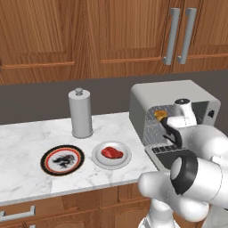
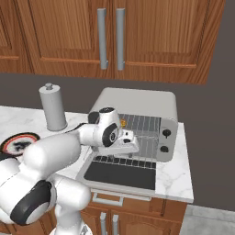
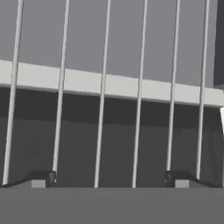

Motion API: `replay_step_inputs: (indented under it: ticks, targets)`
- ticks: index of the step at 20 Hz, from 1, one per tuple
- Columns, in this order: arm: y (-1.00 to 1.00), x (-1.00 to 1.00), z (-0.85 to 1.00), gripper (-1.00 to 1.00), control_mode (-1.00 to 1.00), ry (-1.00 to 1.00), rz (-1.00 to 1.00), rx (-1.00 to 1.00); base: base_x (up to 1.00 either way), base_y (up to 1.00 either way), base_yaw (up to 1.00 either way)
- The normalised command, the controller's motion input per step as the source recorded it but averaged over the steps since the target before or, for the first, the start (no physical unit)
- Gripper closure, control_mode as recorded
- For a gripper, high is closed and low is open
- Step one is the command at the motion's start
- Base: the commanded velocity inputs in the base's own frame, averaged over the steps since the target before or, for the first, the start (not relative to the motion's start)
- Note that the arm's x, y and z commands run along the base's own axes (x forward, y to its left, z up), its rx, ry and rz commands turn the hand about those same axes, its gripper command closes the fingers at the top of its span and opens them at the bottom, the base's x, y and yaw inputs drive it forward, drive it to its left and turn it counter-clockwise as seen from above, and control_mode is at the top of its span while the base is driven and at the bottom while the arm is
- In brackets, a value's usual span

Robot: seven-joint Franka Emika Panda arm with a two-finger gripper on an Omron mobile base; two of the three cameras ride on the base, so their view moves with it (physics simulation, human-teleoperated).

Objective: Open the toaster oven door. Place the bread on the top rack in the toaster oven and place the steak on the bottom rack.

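In the left base view, the boxy light-grey toaster oven (image 1: 173,95) stands at the right end of the white marbled table (image 1: 26,133), its grey-framed glass door (image 1: 171,156) folded down flat toward the table's front edge. The white arm reaches into the open cavity, and a small golden-brown piece of bread (image 1: 159,115) sits high inside, just left of the arm's wrist — the tool itself shows dark just below the bread here. The flat red raw steak (image 1: 112,153) lies on a small white plate (image 1: 99,158) near the front edge, just left of the oven. Beside it, further left, is a dark patterned plate with an orange rim (image 1: 62,160); a grey cylindrical canister (image 1: 80,113) stands behind both plates.

In the right base view, the oven's door (image 2: 119,175) lies open and level, and the silver wire top rack (image 2: 144,124) runs across the cavity with the bottom rack (image 2: 147,149) below it. The bread (image 2: 122,123) rests at the left end of the top rack, right beside the robot's wrist.

In the hand view, the tool (image 3: 111,178) shows its two dark fingertips (image 3: 43,178) spread wide apart, holding nothing — thin silver rack wires run straight ahead above the grey oven wall.
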Motion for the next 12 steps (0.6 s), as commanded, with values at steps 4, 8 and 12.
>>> replay_step_inputs:
  ticks: [4, 8, 12]
  targets:
    - [0.02, -0.84, 0.35, -1.00, -1.00, 0.21, 0.00, -0.06, 0.00, 0.00, 0.00]
    - [0.28, -0.97, 1.00, -1.00, -1.00, 0.04, 0.01, 0.00, 0.00, 0.00, 0.00]
    - [0.98, -0.93, 0.55, -1.00, -1.00, 0.00, 0.06, 0.00, 0.00, 0.00, 0.00]
